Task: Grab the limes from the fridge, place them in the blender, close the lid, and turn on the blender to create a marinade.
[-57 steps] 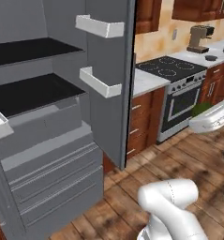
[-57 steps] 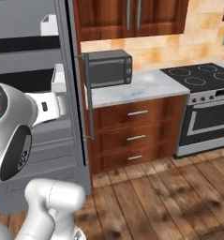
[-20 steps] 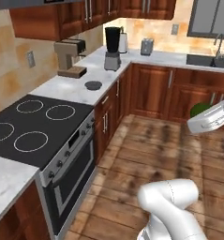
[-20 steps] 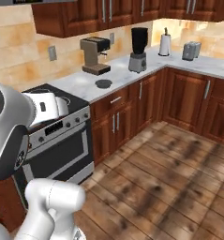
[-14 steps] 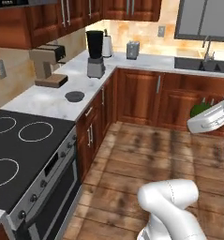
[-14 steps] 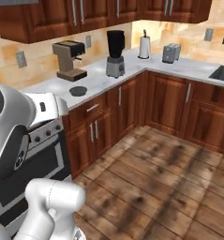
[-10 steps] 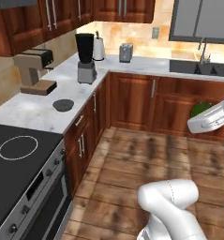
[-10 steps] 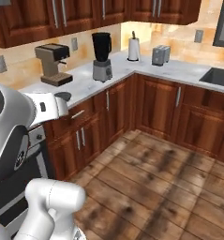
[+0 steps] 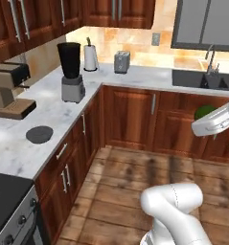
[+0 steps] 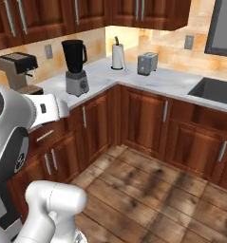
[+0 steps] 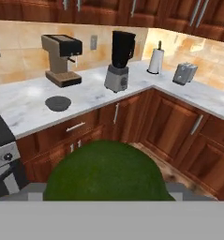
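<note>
An L-shaped white marble counter (image 9: 111, 79) runs over dark wooden cabinets. The blender (image 9: 71, 72) stands upright on the counter near the inside corner. A brown-and-black coffee machine (image 9: 8, 90) stands further along the same run. The lid (image 9: 39, 134) lies flat on the counter, near the coffee machine and apart from the blender. A paper towel roll (image 9: 90, 58) and a toaster (image 9: 120, 62) stand against the back wall. A sink (image 9: 202, 79) is set into the counter. The floor (image 9: 130, 186) is wooden planking.

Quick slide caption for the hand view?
Lime carried in the gripper toward the lidless blender, lid on the counter.
</note>
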